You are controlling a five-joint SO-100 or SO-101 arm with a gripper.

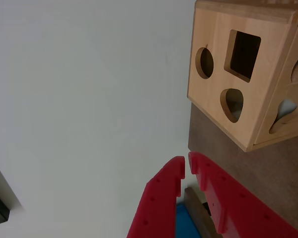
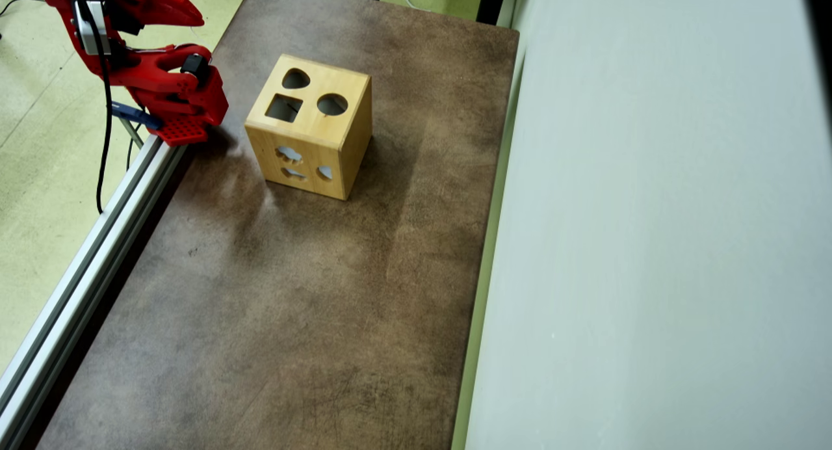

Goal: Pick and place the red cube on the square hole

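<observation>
The red cube shows in neither view. The light wooden box (image 2: 305,130) stands on the brown table (image 2: 292,307), and the square hole (image 2: 284,107) is on its top face beside a round cutout (image 2: 332,104) and a heart-like cutout (image 2: 296,79). In the wrist view the box (image 1: 268,94) is at the upper right, its square hole (image 1: 243,54) dark. My gripper (image 1: 186,164) is shut, with only a thin slit between the red fingertips and nothing in it. Seen from overhead, the gripper (image 2: 192,14) hangs at the top left, off the table's edge and left of the box.
An aluminium rail (image 2: 97,242) runs along the table's left edge, with the arm's red base (image 2: 185,115) clamped at its far end. A pale wall panel (image 2: 650,242) borders the right side. A blue part (image 1: 186,223) sits below the fingers.
</observation>
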